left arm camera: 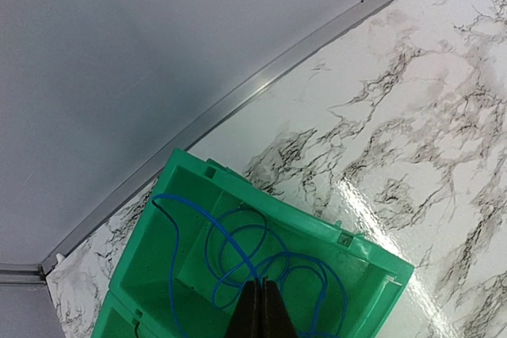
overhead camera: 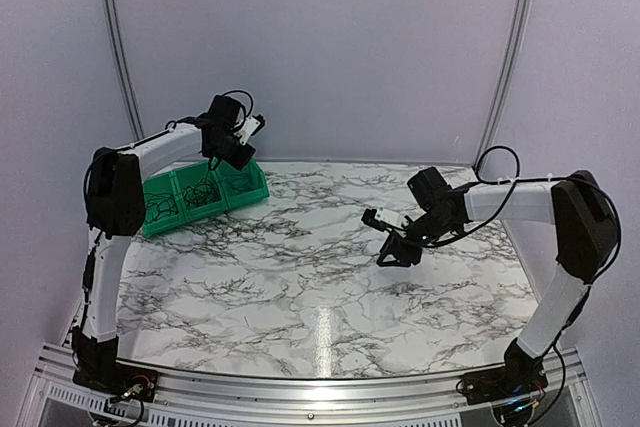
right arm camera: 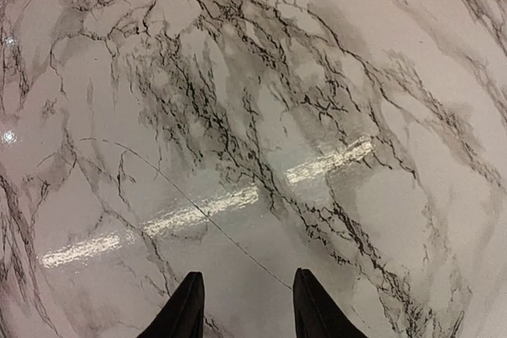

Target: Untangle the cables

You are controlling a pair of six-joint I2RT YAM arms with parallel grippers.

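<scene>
Over the bin, left gripper sits closed at the blue cable.
Right gripper partly open, seemingly poised to grab the table wire.

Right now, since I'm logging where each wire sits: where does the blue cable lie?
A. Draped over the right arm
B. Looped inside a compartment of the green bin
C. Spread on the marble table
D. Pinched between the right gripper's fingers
B: the left wrist view shows the blue cable coiled within the walls of the green bin, while the right gripper is open with nothing between its fingers.
</scene>
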